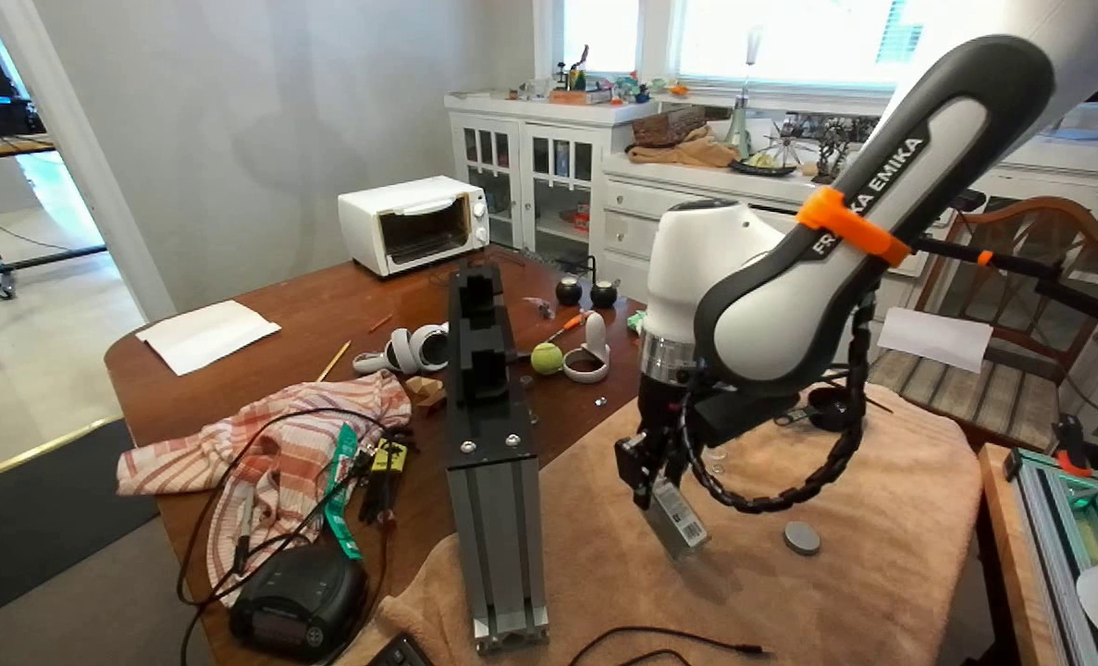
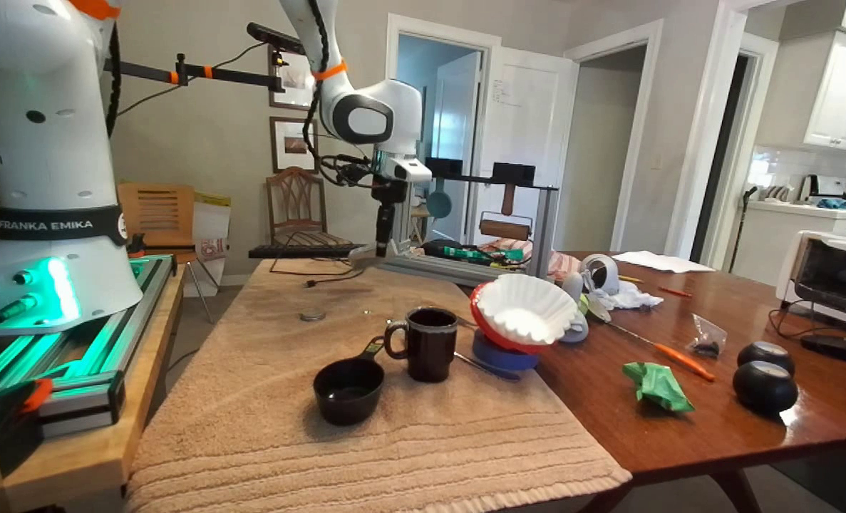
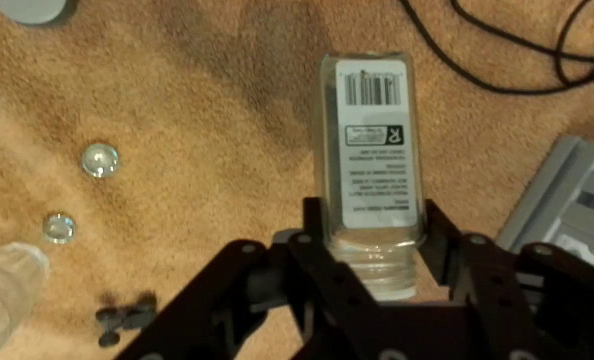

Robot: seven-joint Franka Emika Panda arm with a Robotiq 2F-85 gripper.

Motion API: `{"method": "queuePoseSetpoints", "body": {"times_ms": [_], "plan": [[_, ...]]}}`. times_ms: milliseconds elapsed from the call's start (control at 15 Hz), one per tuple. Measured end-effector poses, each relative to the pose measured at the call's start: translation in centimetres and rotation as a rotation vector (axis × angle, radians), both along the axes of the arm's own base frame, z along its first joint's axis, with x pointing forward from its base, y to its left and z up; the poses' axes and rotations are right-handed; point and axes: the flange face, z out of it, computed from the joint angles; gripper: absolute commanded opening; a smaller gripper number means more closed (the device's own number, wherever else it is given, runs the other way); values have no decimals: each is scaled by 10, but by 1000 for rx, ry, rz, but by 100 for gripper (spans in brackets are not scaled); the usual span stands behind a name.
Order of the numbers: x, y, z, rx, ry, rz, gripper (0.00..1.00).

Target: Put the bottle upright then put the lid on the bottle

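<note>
- The black two-fingered gripper (image 3: 369, 222) is clenched on the small, white-labelled, see-through bottle (image 3: 375, 150), pinching its sides just below the shoulder.
- In an exterior view, the bottle tilts, base toward five o'clock; whether it touches the tan towel (image 1: 743, 601) is unclear.
- This high hold probably leaves the base free to stand on the towel-covered brown wooden counter (image 1: 326, 310).
- The flat, round grey lid (image 1: 802, 538) lies on the towel at the bottle's three o'clock there, presumably unneeded until that stands.
- The gripper hems in the neck, so capping likely needs a release first.
</note>
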Motion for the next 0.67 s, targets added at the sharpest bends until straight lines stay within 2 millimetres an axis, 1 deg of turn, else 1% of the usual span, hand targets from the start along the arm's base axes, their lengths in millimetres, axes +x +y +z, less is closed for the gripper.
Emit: {"method": "queuePoseSetpoints", "body": {"times_ms": [133, 333, 467, 667], "plan": [[2, 4, 23, -45, -101, -20, 24], [2, -1, 45, -110, -230, -79, 24], [6, -17, 53, -156, -301, -128, 24], [17, -48, 65, -228, -390, -203, 24]]}}
